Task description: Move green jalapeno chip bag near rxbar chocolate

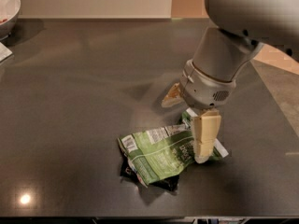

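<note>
The green jalapeno chip bag [161, 153] lies crumpled on the dark table [70, 101], near the front, with its white label panel facing up. It lies over the rxbar chocolate [129, 171]; only the bar's black edges show under the bag's lower left side. My gripper [184, 130] hangs just above the bag's right end, fingers spread apart. The near finger [204, 136] points down and its tip meets the bag's right end. The far finger [172, 96] is behind the bag, off it.
A white bowl [7, 8] stands at the table's far left corner, with a white paper [3, 52] below it at the left edge. The table's front edge runs just below the bag. The floor [280, 78] shows to the right.
</note>
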Controlling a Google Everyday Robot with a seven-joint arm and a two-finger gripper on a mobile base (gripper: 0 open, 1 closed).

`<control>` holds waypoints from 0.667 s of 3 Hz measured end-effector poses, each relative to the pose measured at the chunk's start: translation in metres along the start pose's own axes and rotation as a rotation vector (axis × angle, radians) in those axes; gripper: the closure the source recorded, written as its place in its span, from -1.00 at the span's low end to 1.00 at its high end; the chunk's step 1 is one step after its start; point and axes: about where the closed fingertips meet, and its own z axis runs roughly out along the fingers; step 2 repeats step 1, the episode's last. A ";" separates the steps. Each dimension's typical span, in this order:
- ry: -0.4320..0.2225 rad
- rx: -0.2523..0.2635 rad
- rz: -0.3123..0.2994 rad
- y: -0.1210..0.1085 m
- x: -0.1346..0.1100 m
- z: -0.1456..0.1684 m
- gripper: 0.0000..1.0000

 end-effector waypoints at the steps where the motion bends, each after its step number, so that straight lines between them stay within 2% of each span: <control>1: 0.000 0.000 0.000 0.000 0.000 0.000 -1.00; 2: 0.000 0.000 0.000 0.000 0.000 0.000 -1.00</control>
